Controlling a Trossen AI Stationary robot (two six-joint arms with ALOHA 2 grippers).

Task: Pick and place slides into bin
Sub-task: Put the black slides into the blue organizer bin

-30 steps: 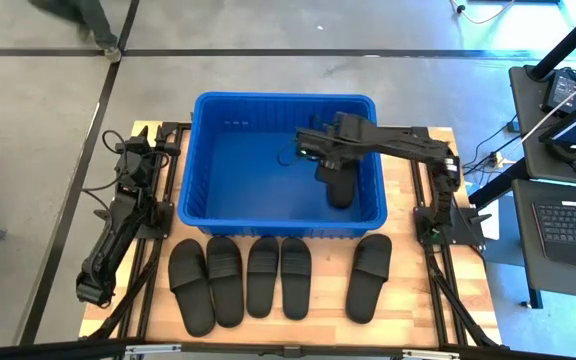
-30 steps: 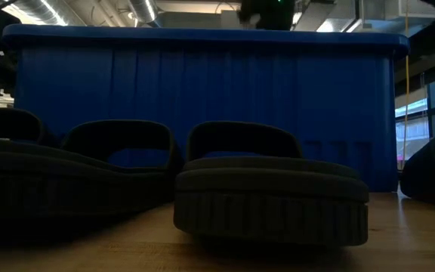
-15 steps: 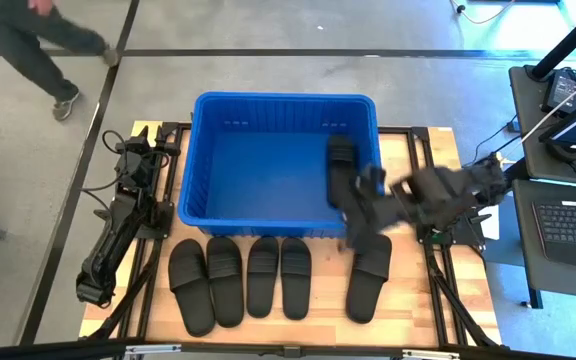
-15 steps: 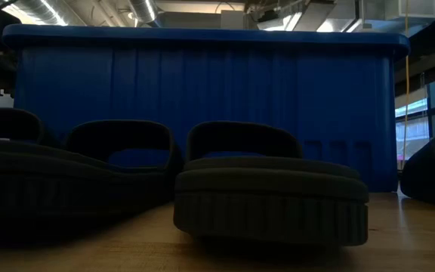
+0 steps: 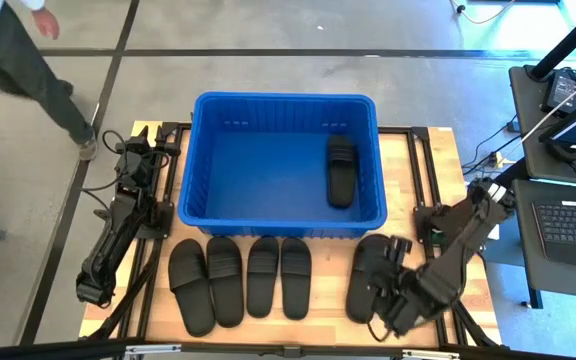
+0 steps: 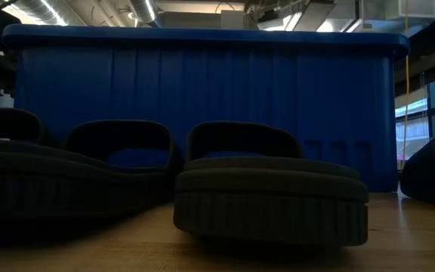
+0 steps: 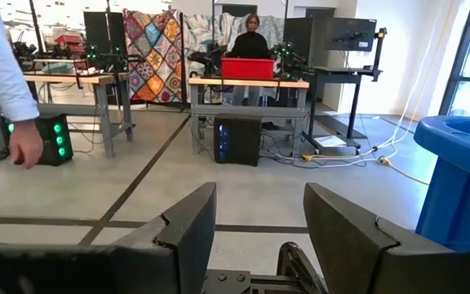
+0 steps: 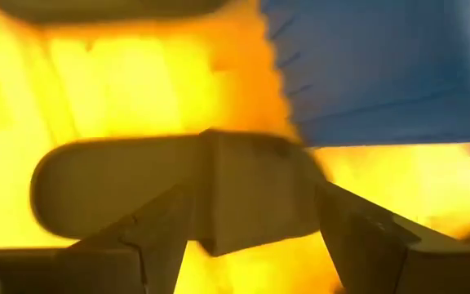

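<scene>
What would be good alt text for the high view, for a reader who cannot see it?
Seen from above, the right gripper, open, is over a lone slide in front of the blue bin, which holds one slide. Four more slides lie in a row beside it; the left arm waits at the table's left edge.

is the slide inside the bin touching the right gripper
Apart. The high view shows the slide lying alone inside the bin, while the right gripper is outside it, above the lone slide on the table.
</scene>
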